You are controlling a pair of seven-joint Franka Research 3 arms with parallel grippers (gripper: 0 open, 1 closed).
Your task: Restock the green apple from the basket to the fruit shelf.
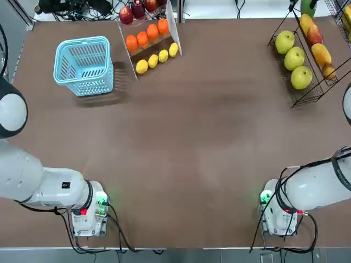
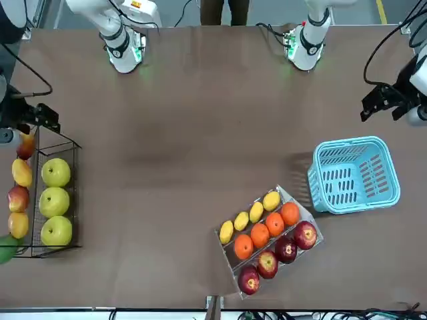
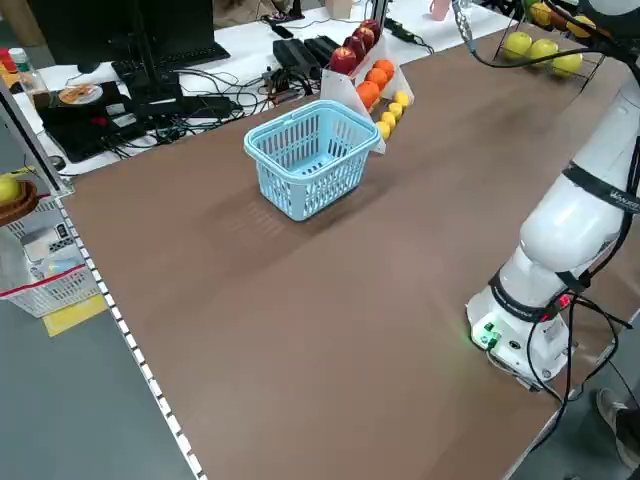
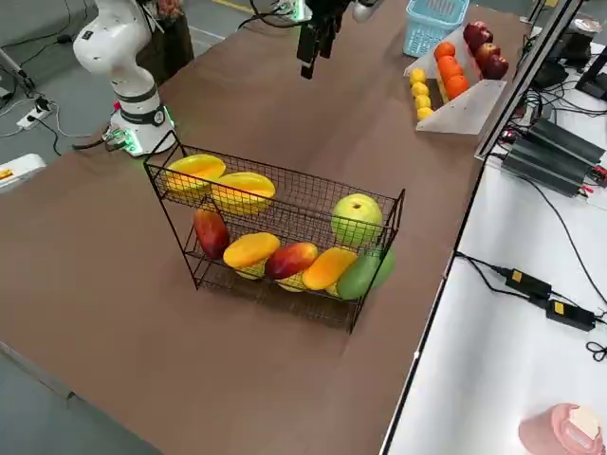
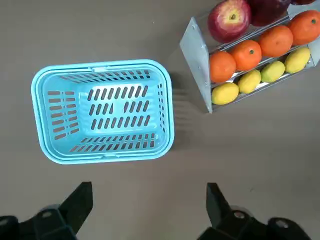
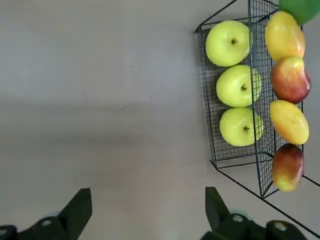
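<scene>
Top view: your basket (image 1: 84, 66) sits at 10 o'clock on the bench (image 1: 186, 142), nothing inside. Three green apples (image 1: 294, 58) line the fruit shelf (image 1: 307, 94) at 2 o'clock. Left pincer (image 5: 149, 205) released, hovering over the basket. Right pincer (image 6: 148, 206) released, hanging beside the fruit shelf, nothing held.

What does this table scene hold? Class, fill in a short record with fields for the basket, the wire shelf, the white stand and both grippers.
Basket: light blue plastic lattice basket, empty, upright on the table.
Shelf: black thin-wire fruit shelf, three yellow-green apples in a row on one tray.
Stand: white slanted stand beside the basket, with red apples, oranges, lemons.
Left gripper: open, above the basket side.
Right gripper: open, near the shelf.
</scene>
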